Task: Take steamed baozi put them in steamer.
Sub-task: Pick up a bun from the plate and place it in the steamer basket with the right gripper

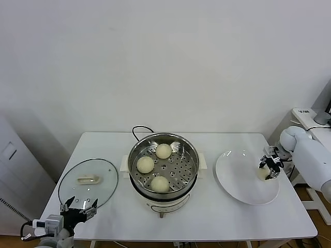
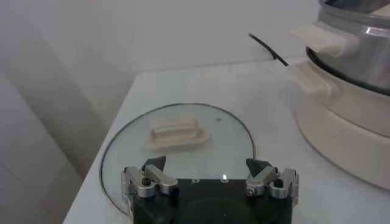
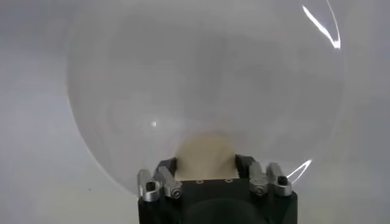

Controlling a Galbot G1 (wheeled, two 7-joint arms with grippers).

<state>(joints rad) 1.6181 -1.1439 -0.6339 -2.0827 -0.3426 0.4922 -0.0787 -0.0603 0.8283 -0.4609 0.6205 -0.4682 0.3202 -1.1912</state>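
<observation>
The steamer (image 1: 194, 161) stands mid-table, and its side also shows in the left wrist view (image 2: 353, 109). Three baozi lie on its perforated tray: a near one (image 1: 159, 183), a left one (image 1: 145, 164) and a far one (image 1: 163, 151). A fourth baozi (image 1: 262, 174) sits at the right edge of the white plate (image 1: 243, 181). My right gripper (image 1: 270, 169) is closing on it. In the right wrist view the fingers of this gripper (image 3: 206, 163) are on both sides of the baozi (image 3: 206, 149) over the plate (image 3: 207, 79). My left gripper (image 1: 78, 209) is open and empty at the front left.
The glass lid (image 1: 103, 170) with a cream handle lies flat left of the steamer, just beyond the left gripper (image 2: 207, 167), and shows in the left wrist view (image 2: 231, 140). The black cord (image 1: 138, 129) loops behind the steamer. White equipment stands off the table's right edge.
</observation>
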